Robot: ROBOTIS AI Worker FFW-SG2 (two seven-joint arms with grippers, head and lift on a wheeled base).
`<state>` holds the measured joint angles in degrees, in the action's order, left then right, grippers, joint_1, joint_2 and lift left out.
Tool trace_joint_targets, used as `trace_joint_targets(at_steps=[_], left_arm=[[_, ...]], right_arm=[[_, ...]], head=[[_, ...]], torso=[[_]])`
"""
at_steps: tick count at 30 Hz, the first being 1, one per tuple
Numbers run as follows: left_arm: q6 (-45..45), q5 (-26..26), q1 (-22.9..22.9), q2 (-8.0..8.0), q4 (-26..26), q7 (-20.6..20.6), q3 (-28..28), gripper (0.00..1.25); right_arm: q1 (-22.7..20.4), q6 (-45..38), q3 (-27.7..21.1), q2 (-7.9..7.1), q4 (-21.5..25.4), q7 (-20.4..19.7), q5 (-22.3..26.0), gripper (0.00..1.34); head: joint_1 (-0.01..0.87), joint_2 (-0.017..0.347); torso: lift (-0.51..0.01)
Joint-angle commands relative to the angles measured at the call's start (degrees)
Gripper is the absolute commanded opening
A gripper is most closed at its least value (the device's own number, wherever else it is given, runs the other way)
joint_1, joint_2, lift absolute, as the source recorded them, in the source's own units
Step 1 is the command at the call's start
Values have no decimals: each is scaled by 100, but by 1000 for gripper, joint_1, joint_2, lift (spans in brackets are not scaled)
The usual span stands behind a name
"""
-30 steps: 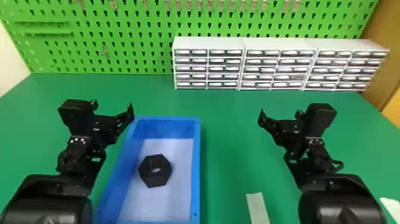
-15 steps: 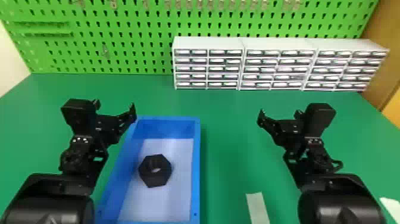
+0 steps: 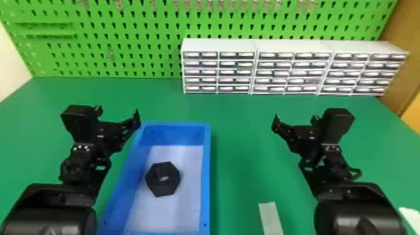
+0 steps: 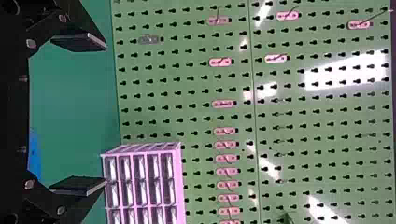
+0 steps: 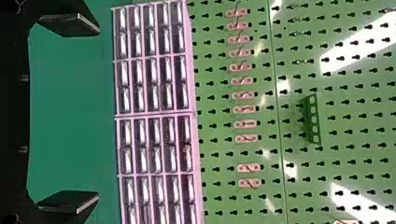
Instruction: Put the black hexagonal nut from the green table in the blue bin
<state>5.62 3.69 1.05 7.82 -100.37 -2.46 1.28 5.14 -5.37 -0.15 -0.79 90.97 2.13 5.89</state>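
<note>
Black hexagonal nut (image 3: 162,184) is lying in the blue bin (image 3: 206,175), left gripper (image 4: 104,114) off at the nut's 11 o'clock, right gripper (image 5: 98,114) at 2, both with fingers wide and empty, probably because the job's basically done.

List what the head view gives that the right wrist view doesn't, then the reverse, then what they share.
Head view: the blue bin with the black hexagonal nut inside, the left end effector, a pale strip.

Right wrist view: a green bracket with round holes.

Both: right end effector, drawer units, pegboard, green table.
</note>
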Motion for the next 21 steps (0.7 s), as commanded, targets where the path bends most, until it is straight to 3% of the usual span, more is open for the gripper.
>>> trace_joint_targets(at_steps=[1,21], left_arm=[[0,0,1,0,0,0,4,999],[0,0,1,0,0,0,-5,1000]], right_arm=[[-4,-8,15,8,0,-2,0,1267],[-4,-8,6,17,0,-2,0,1266]], head=[[686,52],[686,52]], torso=[[-97],[-97]])
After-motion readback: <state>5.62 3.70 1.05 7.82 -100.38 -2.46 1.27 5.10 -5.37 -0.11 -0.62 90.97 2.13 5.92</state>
